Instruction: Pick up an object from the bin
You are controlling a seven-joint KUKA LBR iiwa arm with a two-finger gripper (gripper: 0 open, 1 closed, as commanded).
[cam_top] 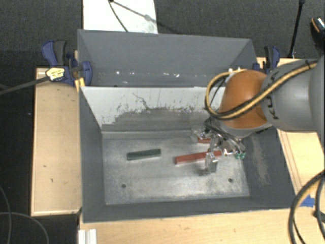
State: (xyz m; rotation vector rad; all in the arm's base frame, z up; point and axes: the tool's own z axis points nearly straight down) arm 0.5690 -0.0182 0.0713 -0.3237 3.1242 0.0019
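The fingers (211,158) are down close to the bin floor, right at the right end of the red bar (189,159). Bright metal parts crowd together there and overlap the bar's tip, so I cannot tell whether the fingers are open, closed, or gripping the bar.

The red bar is a slim, flat, reddish-brown strip. It lies almost level across the floor of the bin (167,55), its left end a little lower in the view than its right. Its left and middle parts are in plain sight on the bare metal.

Just above the red bar's right end, against the metal wrist parts, there is a small reddish bit (202,140). Whether it belongs to the robot or is a loose thing cannot be told.

Up and to the right of the red bar sits the rounded orange cover (244,103) on the wrist, with black and yellow cables (216,93) looped round it. The thick grey arm (299,100) runs from there toward the right.

To the left of the red bar, clearly apart from it, lies a dark green bar (143,155) of much the same shape, also nearly level on the floor.

Behind the red bar the bin's sloping back wall shows scratches and scuffs.
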